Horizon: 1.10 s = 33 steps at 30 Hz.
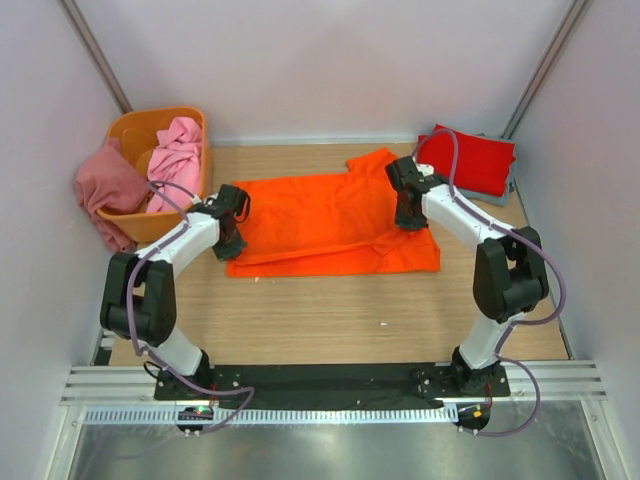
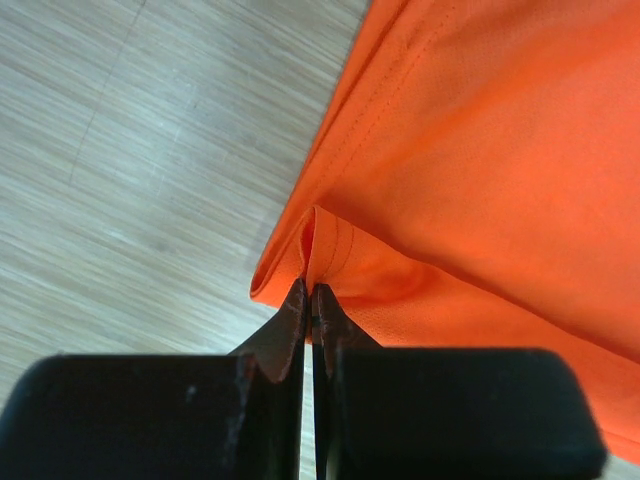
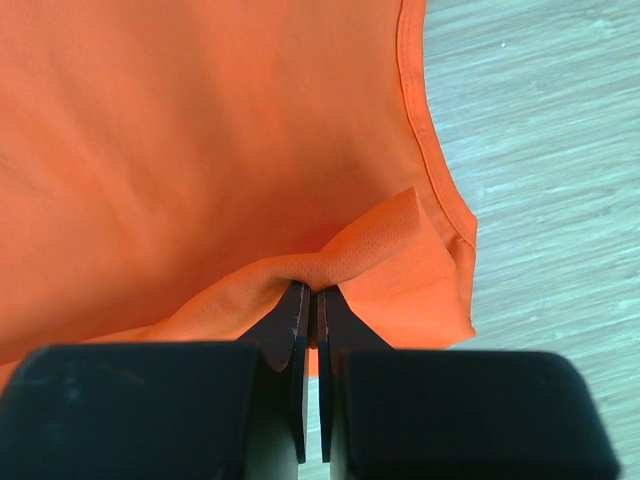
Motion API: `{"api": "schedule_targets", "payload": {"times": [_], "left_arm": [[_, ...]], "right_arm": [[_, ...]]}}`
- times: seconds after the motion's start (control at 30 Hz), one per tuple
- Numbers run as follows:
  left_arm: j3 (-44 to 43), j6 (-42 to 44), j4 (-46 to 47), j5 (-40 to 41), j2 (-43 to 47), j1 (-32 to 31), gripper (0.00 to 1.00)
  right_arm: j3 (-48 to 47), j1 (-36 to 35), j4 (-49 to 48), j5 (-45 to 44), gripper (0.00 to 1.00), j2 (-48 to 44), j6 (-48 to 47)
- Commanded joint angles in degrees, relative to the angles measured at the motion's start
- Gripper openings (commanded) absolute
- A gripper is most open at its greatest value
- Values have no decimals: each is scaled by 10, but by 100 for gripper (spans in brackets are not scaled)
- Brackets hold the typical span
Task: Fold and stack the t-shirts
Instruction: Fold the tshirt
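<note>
The wooden table (image 1: 300, 320) spreads out in front of me, and the bright orange shirt (image 1: 330, 225) lies across its middle, mostly flat, with its near edge doubled into a long fold. At the far left corner stands the orange plastic tub (image 1: 150, 228). A light pink shirt (image 1: 178, 160) is heaped inside it, and a dusty rose shirt (image 1: 105, 185) is draped over its left wall and down the outside. At the far right corner a red shirt (image 1: 470, 160) lies folded, with the edge of a grey-blue shirt (image 1: 511, 186) showing beneath it. My left gripper (image 1: 232, 245) is down at the orange shirt's left edge. In my left wrist view its jaws are pressed together, pinching a small ridge of the hemmed orange cloth (image 2: 480, 150) just above the wood. My right gripper (image 1: 408, 222) is at the shirt's right side, near the sleeve. In my right wrist view its jaws are likewise clamped on a raised pleat of orange cloth (image 3: 200, 130), close to the stitched hem, with bare wood just beyond.
</note>
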State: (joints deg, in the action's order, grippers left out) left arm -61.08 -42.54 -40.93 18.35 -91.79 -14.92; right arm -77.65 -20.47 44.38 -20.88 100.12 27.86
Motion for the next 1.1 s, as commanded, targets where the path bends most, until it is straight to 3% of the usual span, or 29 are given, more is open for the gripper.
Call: {"api": "schedule_targets", "payload": {"times": [0.0,0.33,0.43,0.47,0.5,0.53,0.57,0.63,0.8,1.07], "left_arm": [[-23,9,10,3,-16,8,0],[-64,1,13,-2,-80,22,2],[-91,-3,0,-2,-99,30,7],[-98,-2,-9,-5,-102,32,19],[-112,-3,-13,-7,-102,34,29],[-117,-2,-15,-7,-97,35,59],[-122,-2,-23,-6,-91,35,70],[-133,-1,-35,-6,-61,34,88],[-105,9,-42,3,34,31,91],[60,-6,30,-32,139,8,83]], "right_arm": [[-34,7,-17,-4,1,16,-15],[-81,31,-18,-7,1,85,-32],[-158,45,-4,2,17,120,-53],[-179,48,12,5,39,140,-56],[-198,57,19,6,50,147,-62],[-235,61,36,-3,60,154,-63],[-254,65,47,-9,75,160,-62],[-298,75,77,-26,81,162,-65],[-251,76,69,-36,86,89,-62],[75,83,-60,99,86,-121,5]]}}
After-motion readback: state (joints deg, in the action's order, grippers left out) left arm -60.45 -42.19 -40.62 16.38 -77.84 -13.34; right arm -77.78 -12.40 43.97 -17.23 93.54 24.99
